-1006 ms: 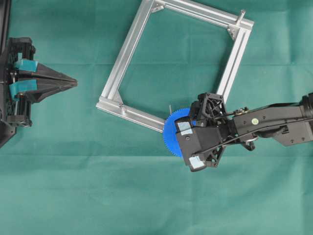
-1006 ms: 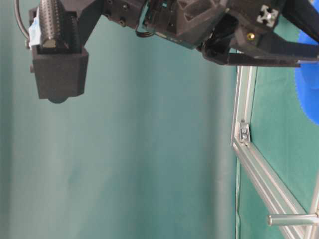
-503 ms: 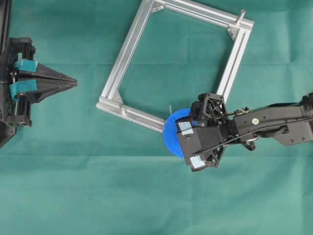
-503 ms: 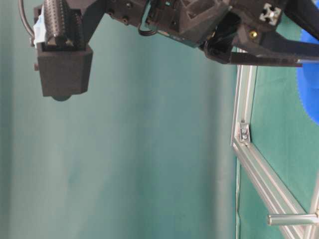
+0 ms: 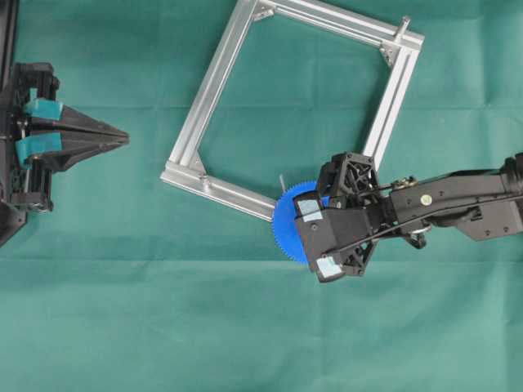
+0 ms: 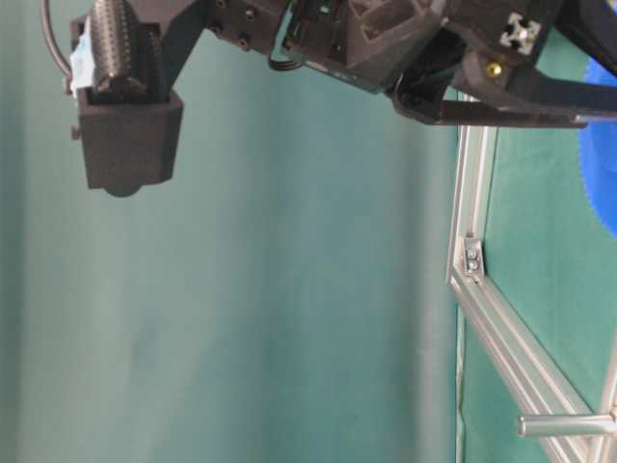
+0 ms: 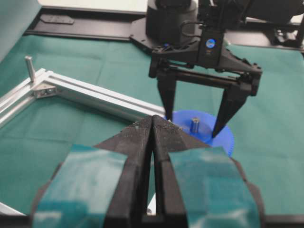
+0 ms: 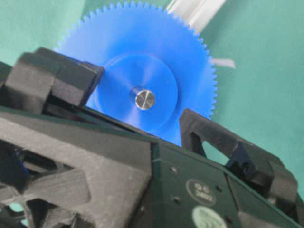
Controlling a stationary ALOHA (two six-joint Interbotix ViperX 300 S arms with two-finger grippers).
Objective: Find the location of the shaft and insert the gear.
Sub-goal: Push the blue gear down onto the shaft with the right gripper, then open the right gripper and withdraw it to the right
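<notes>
A green cloth [image 5: 163, 310] covers the whole work surface, lightly creased, and black base hardware lines its far edge in the left wrist view. A square aluminium frame [image 5: 221, 86] lies flat on the cloth, turned slightly askew in the overhead view; a silver bolt [image 5: 403, 26] stands at its upper right corner. The gear [image 8: 142, 71] is a bright blue toothed wheel with a raised round hub, lying flat at the frame's lower right corner, and the shaft [image 8: 144, 99] shows as a silvery pin end poking up through the hub's centre hole, so the gear sits on the pin. A thin pale wire end [image 8: 223, 62] sticks out past the teeth. The right gripper [image 7: 194, 129] hangs over the gear with its jaws spread wide, one finger [image 7: 167, 97] on each side of the hub, clear of the wheel and holding nothing. The left gripper [image 5: 122, 139] rests well apart at the left side of the cloth, its jaws pressed together with nothing between them, pointing toward the frame. Between the left gripper and the frame lies bare cloth, and the lower half of the overhead view is open cloth as well; the frame's rails bound the gear on its upper side.
</notes>
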